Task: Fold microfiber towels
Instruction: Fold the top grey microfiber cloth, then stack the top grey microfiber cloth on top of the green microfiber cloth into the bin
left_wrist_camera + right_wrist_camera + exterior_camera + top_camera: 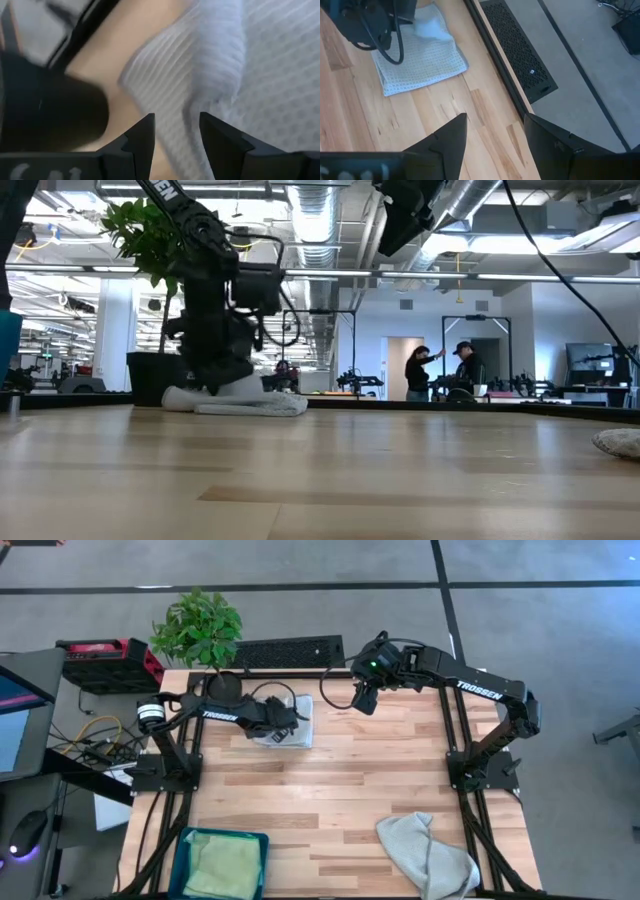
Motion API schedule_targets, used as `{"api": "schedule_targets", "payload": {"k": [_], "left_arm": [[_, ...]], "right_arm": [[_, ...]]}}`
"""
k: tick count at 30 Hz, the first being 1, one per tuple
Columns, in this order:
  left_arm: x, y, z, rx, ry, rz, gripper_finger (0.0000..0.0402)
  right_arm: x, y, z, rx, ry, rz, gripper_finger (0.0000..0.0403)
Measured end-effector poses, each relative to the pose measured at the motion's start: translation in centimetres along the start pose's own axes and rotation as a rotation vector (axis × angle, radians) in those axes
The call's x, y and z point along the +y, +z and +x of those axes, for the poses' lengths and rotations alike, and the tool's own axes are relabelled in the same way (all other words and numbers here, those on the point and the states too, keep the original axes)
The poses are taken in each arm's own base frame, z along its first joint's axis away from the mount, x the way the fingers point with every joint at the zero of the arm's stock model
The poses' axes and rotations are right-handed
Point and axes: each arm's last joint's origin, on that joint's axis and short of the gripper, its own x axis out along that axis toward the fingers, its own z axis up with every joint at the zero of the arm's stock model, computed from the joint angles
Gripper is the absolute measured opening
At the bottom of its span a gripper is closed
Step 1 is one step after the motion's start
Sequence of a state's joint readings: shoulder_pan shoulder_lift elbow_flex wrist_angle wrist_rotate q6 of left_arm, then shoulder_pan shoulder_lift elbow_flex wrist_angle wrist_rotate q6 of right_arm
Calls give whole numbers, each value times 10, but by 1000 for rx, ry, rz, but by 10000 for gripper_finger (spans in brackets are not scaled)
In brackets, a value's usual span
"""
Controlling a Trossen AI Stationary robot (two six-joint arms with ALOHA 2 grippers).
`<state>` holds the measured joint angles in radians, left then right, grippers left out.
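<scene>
A pale, waffle-textured towel [298,732] lies folded flat near the table's far edge, left of centre. It also shows in the low view [255,406] and the right wrist view [420,57]. My left gripper [288,720] is down over it, slanting downward, open. Its fingers stand either side of a raised fold of the towel [220,60]. My right gripper [363,700] hangs open, high above the wood to the towel's right, with nothing between its fingers [495,130]. My left gripper is low at the towel's raised fold [200,95], coming from the table's left and slanting down. Its open fingers straddle the fold. Whether their tips touch the cloth I cannot tell.
A teal bin [190,840] at the near left holds a light green towel [225,865]. A crumpled grey towel [425,850] lies at the near right. A potted plant [200,628] stands on the table at its far left, and a black grille [288,650] is beyond the far edge. People stand far back in the room [440,370].
</scene>
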<state>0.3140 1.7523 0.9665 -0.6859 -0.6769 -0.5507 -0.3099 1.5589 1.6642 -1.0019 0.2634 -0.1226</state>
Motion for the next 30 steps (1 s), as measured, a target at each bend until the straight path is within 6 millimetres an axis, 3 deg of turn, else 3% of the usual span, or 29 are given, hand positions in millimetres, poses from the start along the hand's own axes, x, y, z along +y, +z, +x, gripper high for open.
{"api": "schedule_targets", "payload": {"k": [5,11,19,23,30], "left_arm": [[3,-11,-3,82,38,-43,148],[-8,-11,-23,26,-15,94,148],[-27,-19,-65,-77,-316,638,148],[-35,-21,-69,-123,-391,779,148],[-41,-21,-60,-210,-427,798,148]], "right_arm": [[0,0,0,0,0,0,221],[0,0,0,-1,0,0,221],[0,0,0,-4,0,-8,221],[0,0,0,-4,0,-10,221],[0,0,0,2,0,-18,221]]}}
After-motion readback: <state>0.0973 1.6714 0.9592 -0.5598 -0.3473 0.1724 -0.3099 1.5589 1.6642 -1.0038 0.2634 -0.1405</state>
